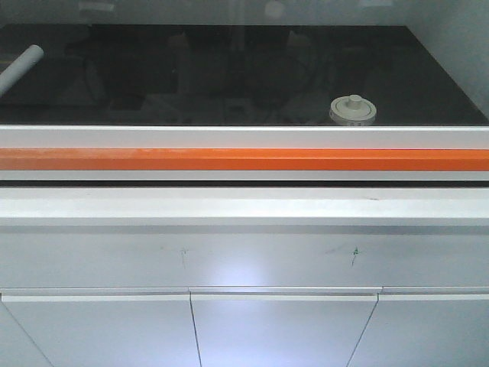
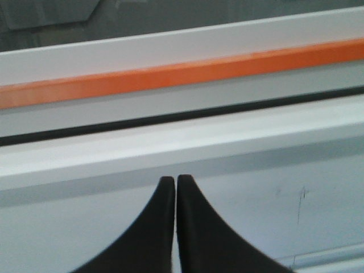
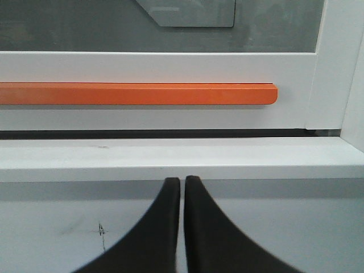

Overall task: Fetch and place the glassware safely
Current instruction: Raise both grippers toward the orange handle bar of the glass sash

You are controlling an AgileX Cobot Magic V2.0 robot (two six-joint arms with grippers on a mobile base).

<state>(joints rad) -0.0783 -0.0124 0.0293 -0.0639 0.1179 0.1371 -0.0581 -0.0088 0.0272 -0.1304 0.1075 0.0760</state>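
1. Closest to the left wrist camera, the left arm's black, two-fingered end effector point(image 2: 175, 180) had its tips pressed together with nothing between them, pointing at a white panel front.
2. On the right wrist view, the right arm's black end effector point(image 3: 182, 180) was likewise closed tip to tip and empty, aimed just below a white ledge.
3. Low in the front view stood flat white cabinet doors point(image 1: 283, 329), with the long white ledge point(image 1: 244, 206) running across above them.
4. Above the ledge, a long orange horizontal bar point(image 1: 244, 159) lay along a white frame; its rounded right end showed in the right wrist view.
5. Beyond the frame stretched a glossy black surface point(image 1: 191, 76) carrying faint reflections.
6. The small clear glass jar with a round cream-white knobbed lid point(image 1: 352, 109) stood upright on that surface, right of centre, just behind the frame, which hid its lower part; both end effectors were well apart from it.
7. A white cylindrical tube point(image 1: 21, 67) slanted in at the far left edge.
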